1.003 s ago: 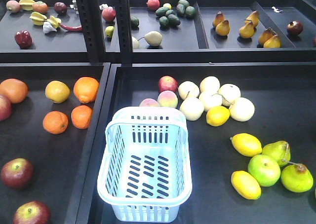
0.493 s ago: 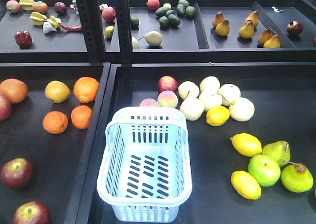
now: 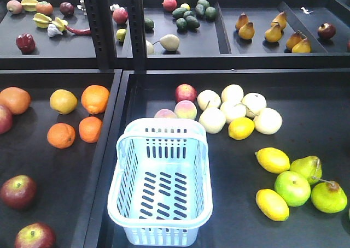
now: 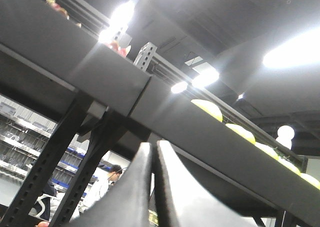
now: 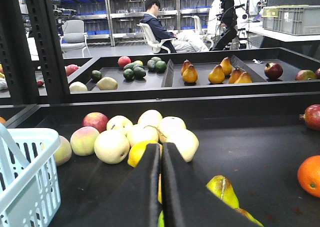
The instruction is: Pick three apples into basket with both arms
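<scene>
Exterior front-facing: dark apples (image 3: 19,192) lying at 8 o'clock from empty basket (image 3: 114,196), probably firm, smooth, apt to roll, best taken across the widest girth; left fingers (image 4: 135,197) and right fingers (image 5: 145,192) pressed together, holding nothing.

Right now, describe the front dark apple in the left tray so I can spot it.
From the pale blue basket, look into the tray on its left. Below the oranges lie two dark red apples. Yours is the front apple, lowest in the front-facing view and nearer the basket than the other apple.
</scene>
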Robot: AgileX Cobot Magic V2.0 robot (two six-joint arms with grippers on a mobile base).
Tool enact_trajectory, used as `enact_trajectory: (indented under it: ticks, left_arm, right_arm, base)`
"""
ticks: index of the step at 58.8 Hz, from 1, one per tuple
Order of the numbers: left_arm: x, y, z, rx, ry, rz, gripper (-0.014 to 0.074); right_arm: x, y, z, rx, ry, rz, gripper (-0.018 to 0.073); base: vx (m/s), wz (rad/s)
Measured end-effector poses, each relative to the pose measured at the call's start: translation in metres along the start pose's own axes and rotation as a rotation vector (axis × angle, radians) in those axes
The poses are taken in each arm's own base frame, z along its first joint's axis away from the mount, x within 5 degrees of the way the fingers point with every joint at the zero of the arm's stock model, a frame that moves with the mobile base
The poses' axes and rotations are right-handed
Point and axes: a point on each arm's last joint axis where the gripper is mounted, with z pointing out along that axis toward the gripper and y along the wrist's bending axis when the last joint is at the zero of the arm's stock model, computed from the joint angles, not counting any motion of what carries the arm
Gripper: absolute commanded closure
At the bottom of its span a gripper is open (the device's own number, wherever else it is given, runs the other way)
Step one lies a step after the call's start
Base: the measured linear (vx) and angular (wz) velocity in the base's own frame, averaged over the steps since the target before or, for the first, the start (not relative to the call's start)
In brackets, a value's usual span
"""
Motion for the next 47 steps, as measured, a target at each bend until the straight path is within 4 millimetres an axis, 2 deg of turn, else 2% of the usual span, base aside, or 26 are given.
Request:
enact_trajectory:
  ticks: [10, 18, 34, 47]
  left_arm:
    - [-0.025, -0.016, 0.012, -0.019, 0.029, -0.002, 0.0602]
    - [-0.040, -0.026, 0.029, -0.055, 0.089, 0.005, 0.0602]
    - [-0.053, -0.034, 0.073, -0.146, 0.238, 0.042, 0.0602]
    - [-0.052, -0.036, 0.107, -0.185, 0.355, 0.028, 0.0602]
  right_arm:
    - [0.000, 0.000, 0.000, 0.000, 0.000, 0.000, 0.0567]
    - [0.000, 0.000, 0.000, 0.000, 0.000, 0.000, 0.0567]
    - [0.000, 0.000, 0.000, 0.000, 0.000, 0.000, 0.0567]
    - [0.000, 0.000, 0.000, 0.000, 0.000, 0.000, 0.0567]
  base:
    - [0.00, 0.00]
    - [0.00, 0.00]
    - [0.00, 0.00]
    - [0.00, 0.00]
